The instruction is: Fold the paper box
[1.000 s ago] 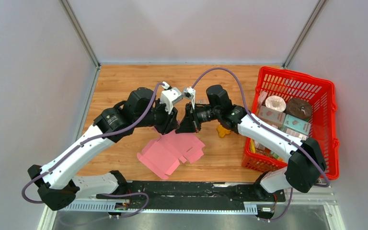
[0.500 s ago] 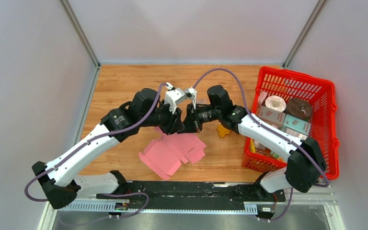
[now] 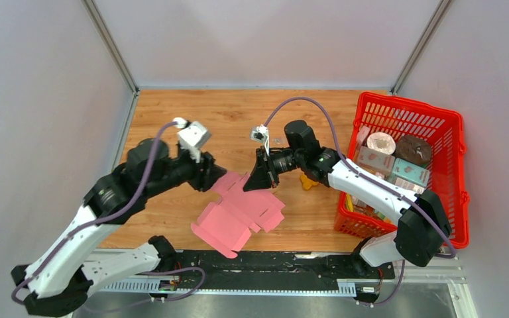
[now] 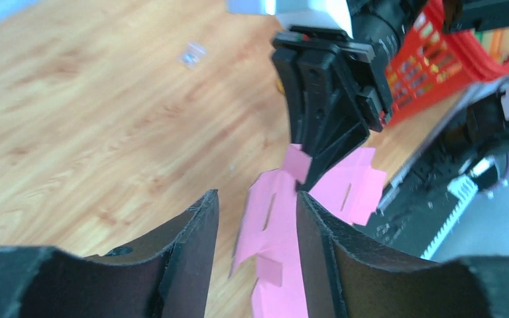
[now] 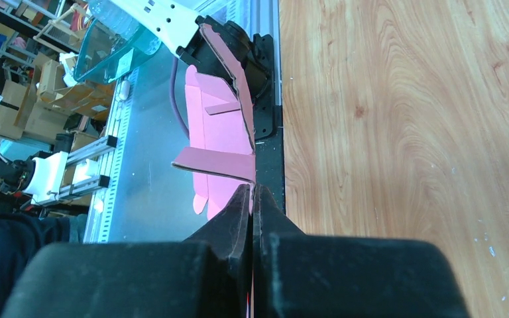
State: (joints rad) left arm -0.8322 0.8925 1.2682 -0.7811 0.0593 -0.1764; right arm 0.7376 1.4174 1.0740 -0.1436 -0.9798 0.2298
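The paper box is a flat pink cut-out with flaps and slots, hanging tilted over the table's near middle. My right gripper is shut on its far edge; the right wrist view shows the jaws pinched on the pink sheet, which stretches away from them. My left gripper stands open just left of the sheet's upper corner. In the left wrist view its fingers are spread, with the paper box beyond their tips and the right gripper pinching a small flap.
A red mesh basket with several printed cartons stands at the right edge. A small yellow object lies under the right arm. A tiny clear scrap rests on the wood. Grey walls close in on three sides.
My left gripper has opened, let go of the paper box and drawn back to the left. The sheet has sagged toward the near edge. The right gripper keeps its hold.
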